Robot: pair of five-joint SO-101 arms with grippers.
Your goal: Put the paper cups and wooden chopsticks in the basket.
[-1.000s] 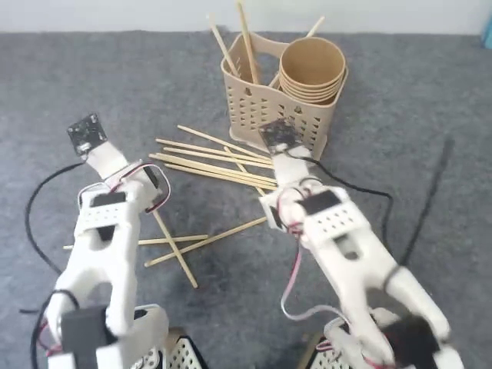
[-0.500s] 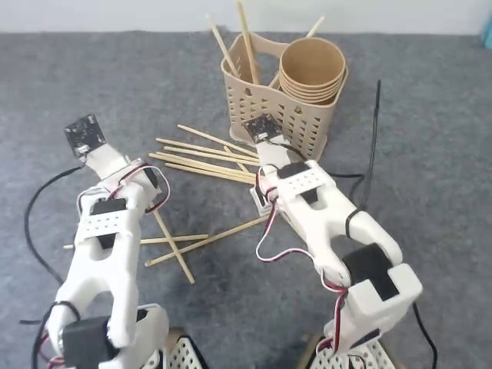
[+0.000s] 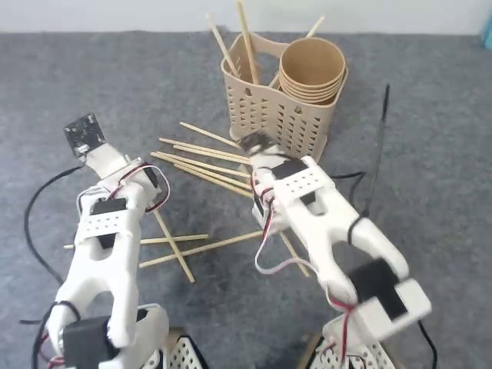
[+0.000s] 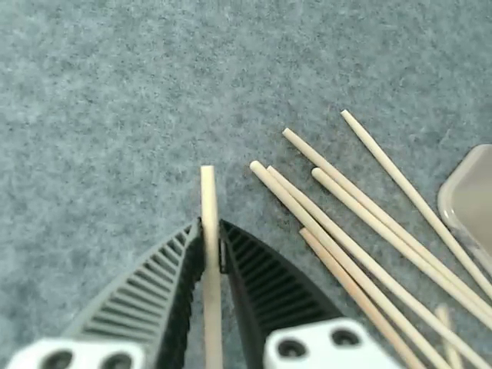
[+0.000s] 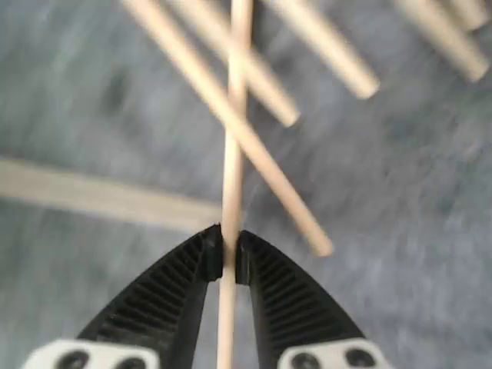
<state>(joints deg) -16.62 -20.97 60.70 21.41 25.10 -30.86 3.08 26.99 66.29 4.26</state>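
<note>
The beige basket (image 3: 270, 115) stands at the back of the grey carpet, with a stack of paper cups (image 3: 311, 68) and a few wooden chopsticks (image 3: 247, 38) upright in it. Several loose chopsticks (image 3: 206, 164) lie fanned in front of it, and two more (image 3: 201, 246) lie nearer the arms. My left gripper (image 4: 211, 234) is shut on one chopstick (image 4: 208, 201) just above the carpet, left of the fan. My right gripper (image 5: 227, 247) is shut on another chopstick (image 5: 234, 131), which crosses under loose ones on the carpet. In the high view the right arm (image 3: 307, 192) hides that grip.
Black cables (image 3: 378, 154) trail on the carpet right of the right arm, and another cable (image 3: 31, 223) loops left of the left arm (image 3: 108, 231). Open carpet lies to the far left and far right of the basket.
The right arm has swung left and lowered onto the chopstick fan, and a chopstick now sticks out beneath it. Some loose chopsticks shifted slightly. The left arm has stayed put.
</note>
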